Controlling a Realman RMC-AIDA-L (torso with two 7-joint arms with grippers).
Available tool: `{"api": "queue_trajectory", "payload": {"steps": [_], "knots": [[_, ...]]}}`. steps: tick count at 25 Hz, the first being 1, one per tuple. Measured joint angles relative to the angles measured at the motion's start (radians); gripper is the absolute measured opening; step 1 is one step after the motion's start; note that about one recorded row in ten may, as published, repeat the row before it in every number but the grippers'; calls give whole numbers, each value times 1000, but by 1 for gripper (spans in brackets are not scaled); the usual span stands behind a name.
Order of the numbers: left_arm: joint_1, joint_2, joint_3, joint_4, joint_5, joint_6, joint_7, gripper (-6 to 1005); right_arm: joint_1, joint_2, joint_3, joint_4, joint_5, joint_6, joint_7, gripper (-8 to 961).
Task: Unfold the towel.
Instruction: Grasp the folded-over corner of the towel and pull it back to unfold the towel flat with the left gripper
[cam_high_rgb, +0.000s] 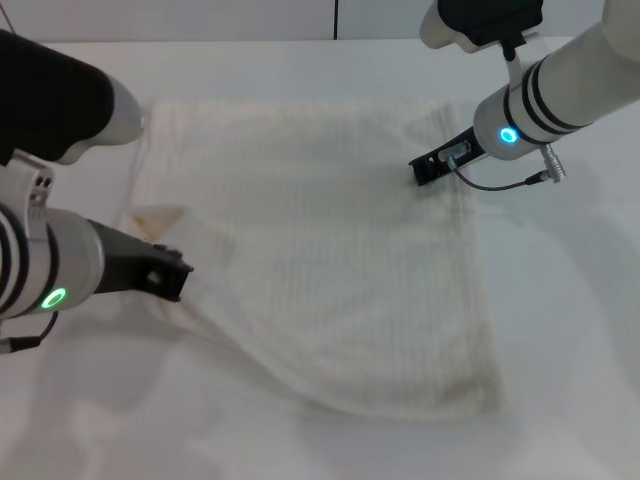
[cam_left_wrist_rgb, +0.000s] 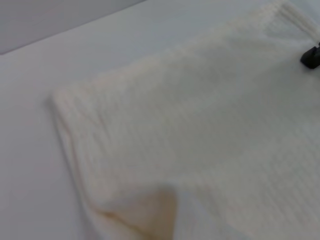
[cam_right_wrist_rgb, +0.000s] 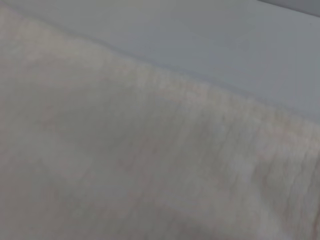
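Observation:
The cream-white ribbed towel lies spread over the white table, with a small turned-over corner at its left edge. My left gripper is at the towel's left edge, shut on the cloth. A raised fold runs from it toward the towel's near edge. My right gripper rests over the towel near its far right part. The left wrist view shows the towel with the turned-over fold and the right gripper's tip far off. The right wrist view shows the towel close up and the white table beyond it.
The white table surrounds the towel on all sides. A grey cable hangs from the right wrist just above the towel's right edge. The towel's near right corner lies flat.

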Motion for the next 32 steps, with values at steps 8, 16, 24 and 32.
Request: {"api": "queue_trajectory", "payload": {"steps": [8,16,24,32], "knots": [[25,2,-27,0,0,-51,0,82,0,0,0,-1,0,-2,0,61],[25,3,-55,17,0,-92,2,88,0,0,0,0,0,-3,0,66],[16,2,-51,83,-2,-85,9,95,-3,0,0,-2,0,-3,0,71],[21,2,-68,72,0,-77,9,271,-22,0,0,-54,1,-8,0,76]]}}
